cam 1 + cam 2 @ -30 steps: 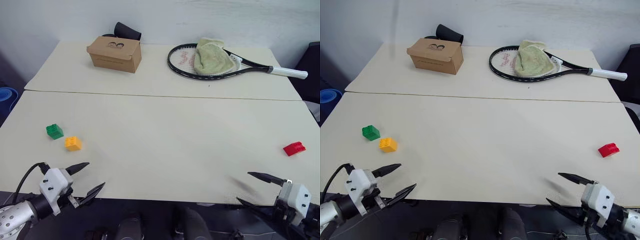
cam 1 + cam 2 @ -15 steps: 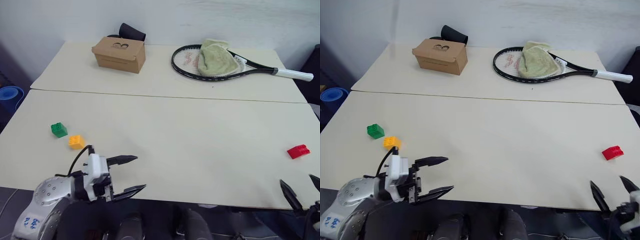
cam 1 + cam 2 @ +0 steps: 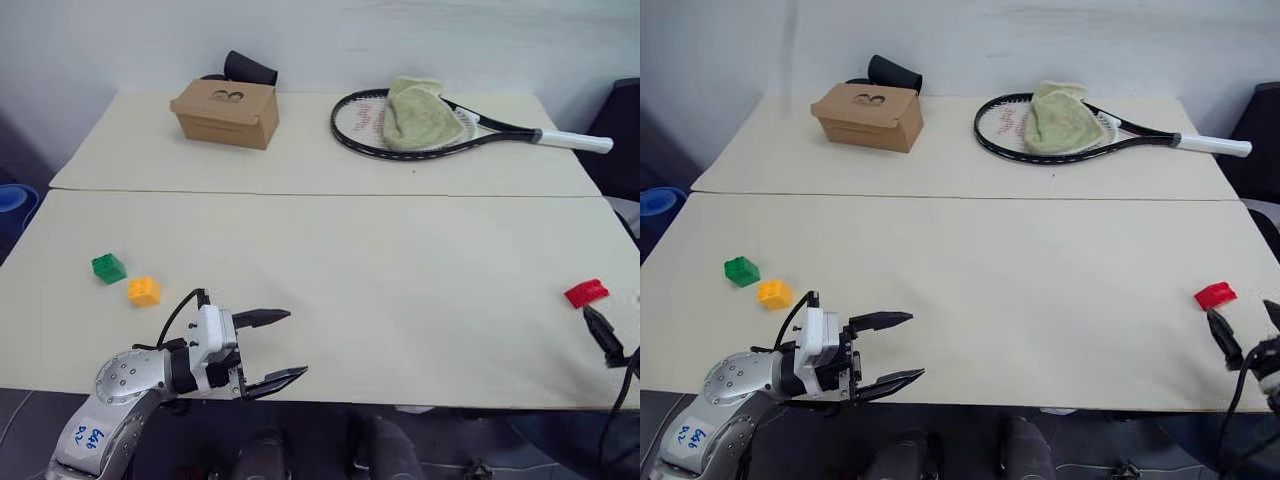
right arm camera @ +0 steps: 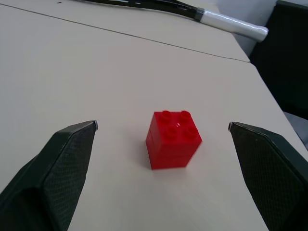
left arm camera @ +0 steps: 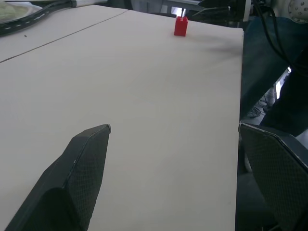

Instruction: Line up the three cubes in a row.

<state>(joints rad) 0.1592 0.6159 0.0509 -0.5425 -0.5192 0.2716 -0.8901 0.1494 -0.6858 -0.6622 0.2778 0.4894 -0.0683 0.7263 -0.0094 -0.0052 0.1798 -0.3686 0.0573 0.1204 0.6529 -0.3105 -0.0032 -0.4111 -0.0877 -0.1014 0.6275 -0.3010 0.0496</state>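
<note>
Just in front of the red cube (image 4: 173, 139), right gripper (image 3: 1245, 335) wide open and empty; left gripper (image 3: 275, 348) likewise

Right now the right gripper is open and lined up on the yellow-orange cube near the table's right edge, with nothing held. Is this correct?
Not quite: the right wrist view shows the red cube ahead of the open right gripper, which holds nothing. The yellow-orange cube lies on the left side of the table.

Lab-like room – table with objects on it, white wall (image 3: 400, 40)
</note>
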